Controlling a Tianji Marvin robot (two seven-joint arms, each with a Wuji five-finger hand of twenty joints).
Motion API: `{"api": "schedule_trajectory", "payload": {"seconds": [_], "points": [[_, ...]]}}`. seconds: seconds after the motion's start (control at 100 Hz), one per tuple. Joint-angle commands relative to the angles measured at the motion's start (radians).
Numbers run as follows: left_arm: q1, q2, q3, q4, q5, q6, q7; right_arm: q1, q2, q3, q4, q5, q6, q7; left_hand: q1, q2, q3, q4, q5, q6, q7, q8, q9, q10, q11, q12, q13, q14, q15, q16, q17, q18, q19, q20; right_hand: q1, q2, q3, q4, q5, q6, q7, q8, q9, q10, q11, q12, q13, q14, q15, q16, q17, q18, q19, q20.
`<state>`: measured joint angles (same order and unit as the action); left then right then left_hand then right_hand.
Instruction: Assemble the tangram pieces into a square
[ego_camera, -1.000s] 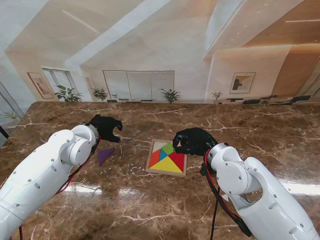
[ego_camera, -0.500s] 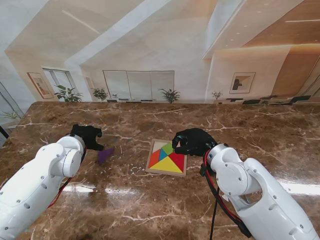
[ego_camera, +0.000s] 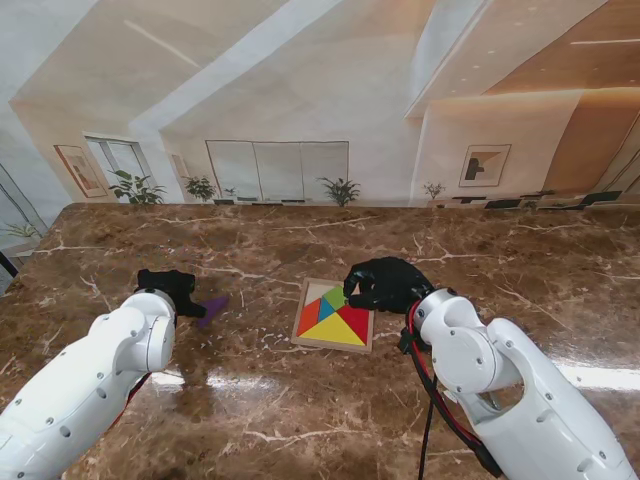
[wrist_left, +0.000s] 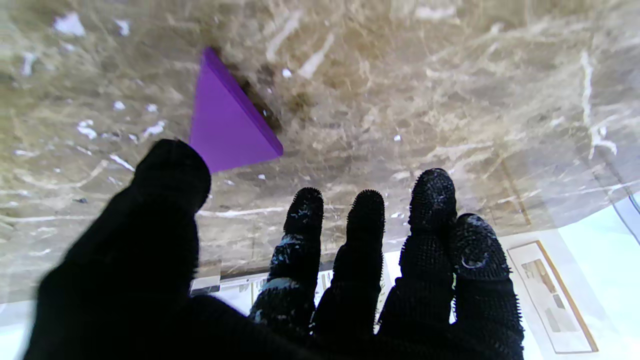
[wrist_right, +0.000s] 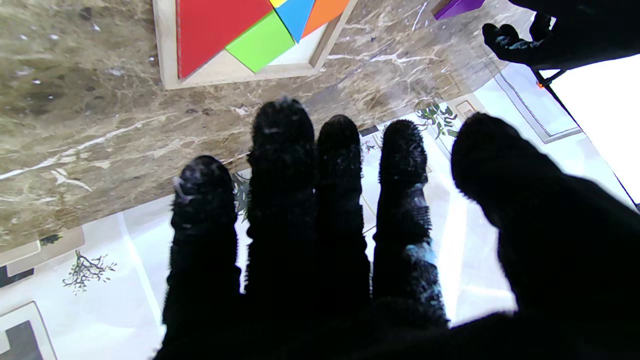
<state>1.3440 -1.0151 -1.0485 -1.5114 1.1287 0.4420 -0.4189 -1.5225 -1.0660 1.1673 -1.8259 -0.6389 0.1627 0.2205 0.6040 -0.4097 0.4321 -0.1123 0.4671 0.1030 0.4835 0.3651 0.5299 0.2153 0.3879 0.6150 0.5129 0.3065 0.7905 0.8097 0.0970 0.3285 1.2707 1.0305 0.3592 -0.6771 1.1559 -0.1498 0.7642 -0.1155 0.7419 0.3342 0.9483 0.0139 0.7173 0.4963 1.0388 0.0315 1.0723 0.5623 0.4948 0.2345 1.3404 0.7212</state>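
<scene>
A wooden tray (ego_camera: 330, 346) lies mid-table and holds orange (ego_camera: 310, 316), yellow (ego_camera: 335, 331), red (ego_camera: 356, 318), green (ego_camera: 337, 297) and blue (ego_camera: 326, 308) pieces. Its far corner shows bare base (wrist_right: 295, 52). A purple triangle (ego_camera: 212, 305) lies flat on the marble, left of the tray. My left hand (ego_camera: 168, 288) is open, just left of the triangle; the thumb tip (wrist_left: 172, 172) is close to the purple triangle (wrist_left: 225, 120) and holds nothing. My right hand (ego_camera: 385, 283) hovers open over the tray's far right corner, its fingers (wrist_right: 282, 165) part curled toward the thumb, nothing in them.
The brown marble table (ego_camera: 250, 400) runs wide around the tray, with a glossy reflection near me. In the right wrist view the tray rim (wrist_right: 235, 75), the purple triangle (wrist_right: 457, 7) and my left hand (wrist_right: 550, 35) show together.
My left hand has drawn back toward me and to the left, from beyond the purple triangle to beside it. The triangle, the tray and my right hand have stayed put.
</scene>
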Motion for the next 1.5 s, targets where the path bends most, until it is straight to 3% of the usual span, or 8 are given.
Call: {"api": "schedule_trajectory", "payload": {"seconds": [0.0, 0.12, 0.41, 0.6, 0.78, 1.02, 1.2, 1.49], "points": [[-0.009, -0.004, 0.024, 0.023, -0.009, 0.008, -0.013, -0.011, -0.002, 0.000, -0.002, 0.006, 0.004, 0.015, -0.050, 0.031, -0.029, 0.009, -0.036, 0.023, 0.011, 0.024, -0.026, 0.032, -0.001, -0.012, -0.009, 0.039, -0.004, 0.009, -0.019, 0.017, -0.003, 0.027, -0.051, -0.017, -0.006, 0.012, 0.005, 0.006, -0.011, 0.011, 0.006, -0.002, 0.012, -0.004, 0.011, 0.004, 0.015, -0.007, -0.002, 0.006, 0.031, 0.001], [-0.038, -0.003, 0.073, 0.047, -0.026, 0.053, -0.021, -0.013, -0.002, 0.002, -0.003, 0.006, 0.006, 0.017, -0.022, 0.059, -0.114, 0.021, -0.036, 0.041, 0.001, 0.020, -0.027, 0.042, 0.002, -0.012, -0.009, 0.042, 0.002, 0.012, -0.027, 0.018, -0.002, 0.028, -0.051, -0.016, -0.005, 0.013, 0.007, 0.008, -0.011, 0.011, 0.010, 0.000, 0.012, -0.004, 0.012, 0.003, 0.014, -0.007, -0.002, 0.006, 0.031, 0.001], [-0.088, -0.007, 0.167, 0.096, -0.051, 0.147, 0.027, -0.016, 0.000, 0.005, -0.010, 0.007, 0.011, 0.027, -0.015, 0.061, -0.126, 0.025, -0.038, 0.040, 0.038, 0.040, 0.017, 0.048, 0.011, -0.017, 0.020, 0.058, 0.010, 0.010, -0.014, 0.035, 0.002, 0.027, -0.052, -0.013, -0.006, 0.013, 0.015, 0.010, -0.011, 0.011, 0.019, 0.000, 0.011, -0.004, 0.015, 0.005, 0.013, -0.007, -0.002, 0.009, 0.031, 0.002], [-0.111, -0.010, 0.213, 0.123, -0.090, 0.181, 0.059, -0.019, 0.000, 0.006, -0.015, 0.008, 0.014, 0.029, -0.006, 0.060, -0.125, 0.027, -0.050, 0.010, 0.094, 0.073, 0.047, 0.039, 0.005, -0.039, 0.042, 0.067, 0.004, 0.001, 0.009, 0.051, 0.007, 0.023, -0.053, -0.011, -0.006, 0.014, 0.017, 0.010, -0.012, 0.011, 0.020, -0.001, 0.009, -0.004, 0.016, 0.006, 0.013, -0.007, 0.000, 0.009, 0.031, 0.001], [-0.125, -0.014, 0.245, 0.144, -0.117, 0.211, 0.087, -0.020, 0.001, 0.006, -0.018, 0.008, 0.017, 0.032, -0.002, 0.049, -0.116, 0.028, -0.045, 0.018, 0.116, 0.083, 0.071, 0.038, 0.014, -0.047, 0.061, 0.074, -0.009, -0.011, 0.027, 0.063, 0.010, 0.020, -0.053, -0.011, -0.006, 0.014, 0.018, 0.010, -0.013, 0.012, 0.022, -0.001, 0.008, -0.003, 0.018, 0.006, 0.012, -0.007, 0.001, 0.009, 0.031, 0.001], [-0.142, -0.018, 0.276, 0.165, -0.148, 0.235, 0.113, -0.020, 0.002, 0.005, -0.022, 0.009, 0.020, 0.039, -0.040, -0.015, 0.049, 0.010, -0.040, 0.022, 0.244, 0.146, 0.115, 0.035, 0.050, -0.057, 0.112, 0.076, -0.035, -0.054, 0.068, 0.086, 0.022, 0.007, -0.053, -0.010, -0.006, 0.014, 0.019, 0.011, -0.014, 0.012, 0.023, 0.000, 0.007, -0.003, 0.017, 0.007, 0.012, -0.007, 0.001, 0.009, 0.031, 0.001], [-0.139, -0.019, 0.278, 0.163, -0.157, 0.236, 0.117, -0.020, 0.004, 0.005, -0.026, 0.008, 0.025, 0.047, -0.033, -0.048, 0.109, 0.007, -0.054, -0.002, 0.277, 0.165, 0.118, 0.017, 0.059, -0.058, 0.120, 0.076, -0.104, -0.106, 0.073, 0.091, 0.021, 0.004, -0.054, -0.009, -0.007, 0.014, 0.018, 0.011, -0.014, 0.012, 0.022, 0.000, 0.007, -0.002, 0.017, 0.007, 0.012, -0.007, 0.000, 0.009, 0.031, 0.001], [-0.140, -0.031, 0.293, 0.178, -0.191, 0.257, 0.172, -0.019, 0.004, 0.003, -0.029, 0.010, 0.029, 0.052, -0.016, -0.098, 0.166, 0.003, -0.070, -0.032, 0.310, 0.188, 0.131, -0.005, 0.074, -0.052, 0.150, 0.078, -0.112, -0.124, 0.107, 0.121, 0.016, 0.001, -0.053, -0.009, -0.007, 0.014, 0.017, 0.012, -0.015, 0.012, 0.022, 0.000, 0.007, -0.002, 0.019, 0.006, 0.013, -0.006, 0.001, 0.008, 0.032, 0.001]]}}
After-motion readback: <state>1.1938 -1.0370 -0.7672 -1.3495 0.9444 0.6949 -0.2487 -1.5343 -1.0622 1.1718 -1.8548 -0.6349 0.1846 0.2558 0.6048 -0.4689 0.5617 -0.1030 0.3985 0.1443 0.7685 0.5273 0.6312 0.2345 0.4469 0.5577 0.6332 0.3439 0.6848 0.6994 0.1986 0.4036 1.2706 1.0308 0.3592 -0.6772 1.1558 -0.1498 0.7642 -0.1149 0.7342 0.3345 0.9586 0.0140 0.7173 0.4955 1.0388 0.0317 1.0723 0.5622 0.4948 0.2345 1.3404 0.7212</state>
